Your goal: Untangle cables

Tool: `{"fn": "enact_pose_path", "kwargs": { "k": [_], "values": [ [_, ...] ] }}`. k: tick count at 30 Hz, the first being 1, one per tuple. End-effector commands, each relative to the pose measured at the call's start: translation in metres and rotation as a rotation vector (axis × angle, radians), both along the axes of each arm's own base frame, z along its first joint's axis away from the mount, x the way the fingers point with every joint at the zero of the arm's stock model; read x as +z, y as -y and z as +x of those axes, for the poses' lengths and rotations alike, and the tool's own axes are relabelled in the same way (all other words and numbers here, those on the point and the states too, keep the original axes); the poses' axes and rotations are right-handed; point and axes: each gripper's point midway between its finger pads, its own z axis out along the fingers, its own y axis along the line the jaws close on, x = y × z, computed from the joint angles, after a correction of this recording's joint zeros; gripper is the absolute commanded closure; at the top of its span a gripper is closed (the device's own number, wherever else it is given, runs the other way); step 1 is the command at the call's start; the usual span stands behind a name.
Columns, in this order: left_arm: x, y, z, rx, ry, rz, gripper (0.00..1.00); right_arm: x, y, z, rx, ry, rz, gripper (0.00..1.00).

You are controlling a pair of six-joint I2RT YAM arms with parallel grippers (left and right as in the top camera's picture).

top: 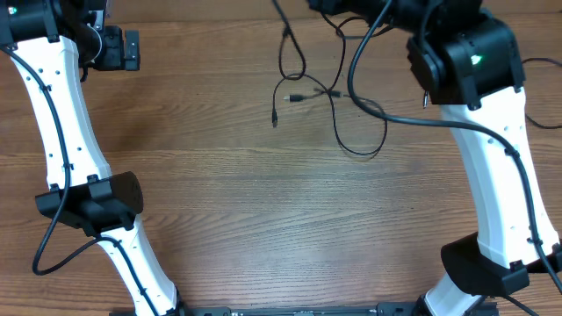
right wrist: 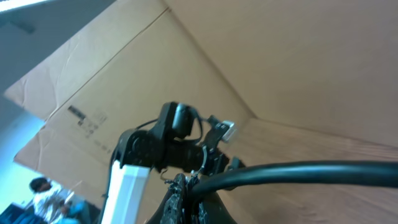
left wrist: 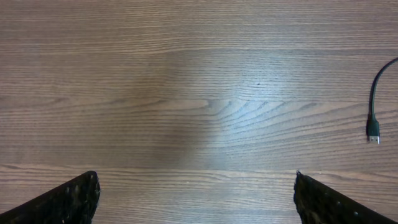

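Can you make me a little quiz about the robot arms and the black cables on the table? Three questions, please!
1. True or false: the left gripper is wide open with nothing between its jaws.
2. Where do the cables lie in the overhead view? A) on the table, near the top middle of the picture. B) in the bottom left corner. C) inside the left gripper.
3. Fill in: the ___ gripper is shut.
Key: 1 true. 2 A. 3 right; the right gripper is the shut one.
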Motion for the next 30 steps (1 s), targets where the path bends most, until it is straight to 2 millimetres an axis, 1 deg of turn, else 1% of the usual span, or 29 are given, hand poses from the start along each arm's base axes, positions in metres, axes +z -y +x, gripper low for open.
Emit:
{"fn": "enact_pose_path", "kwargs": {
  "k": [1,4,5,6,7,9,11,13,15,17,19,20,22,28,30],
  "values": [
    [-0.006,0.002,0.003,0.0,-0.01,-0.012,0.0,0.025,0.019,-0.006,-0.041,0.007,0.062,0.96],
    [-0.006,0.002,0.003,0.0,-0.01,-0.012,0.0,0.046,0.015,-0.017,0.026,0.035,0.132,0.96],
    [-0.006,0.002,0.003,0.0,-0.01,-0.012,0.0,0.052,0.01,-0.023,0.059,0.049,0.149,0.96],
    [-0.006,0.002,0.003,0.0,-0.01,-0.012,0.0,0.054,0.005,-0.028,0.082,0.057,0.152,0.96],
    [-0.006,0.002,0.003,-0.001,-0.01,-0.012,0.0,0.052,0.0,-0.031,0.093,0.055,0.143,0.96],
    [-0.006,0.003,0.003,-0.001,-0.01,-0.012,0.01,0.039,-0.011,-0.037,0.114,0.048,0.093,0.96],
    [-0.006,0.003,0.003,-0.001,-0.01,-0.012,0.01,0.011,-0.018,-0.037,0.087,0.0,0.002,0.96],
    [-0.006,0.003,0.003,-0.001,-0.01,-0.012,0.0,-0.025,-0.018,-0.033,0.014,-0.061,-0.123,0.96],
    [-0.006,0.003,0.003,-0.002,-0.01,-0.012,0.0,-0.058,-0.008,-0.028,-0.075,-0.127,-0.249,0.96],
    [-0.006,0.003,0.003,-0.002,-0.01,-0.012,0.0,-0.083,0.007,-0.024,-0.164,-0.182,-0.35,0.96],
    [-0.006,0.003,0.003,-0.001,-0.01,-0.012,0.0,-0.097,0.021,-0.02,-0.239,-0.214,-0.416,0.96],
    [-0.006,0.003,0.003,-0.001,-0.01,-0.012,0.0,-0.101,0.029,-0.016,-0.276,-0.225,-0.438,0.96],
    [-0.006,0.003,0.003,-0.001,-0.01,-0.012,0.0,-0.104,0.04,-0.012,-0.321,-0.233,-0.455,0.96],
    [-0.006,0.004,0.003,-0.004,-0.01,-0.012,0.01,-0.094,0.06,0.003,-0.397,-0.205,-0.436,0.96],
    [-0.006,0.004,0.003,-0.004,-0.01,-0.012,0.0,-0.097,0.065,0.003,-0.421,-0.215,-0.455,0.96]
  ]
}}
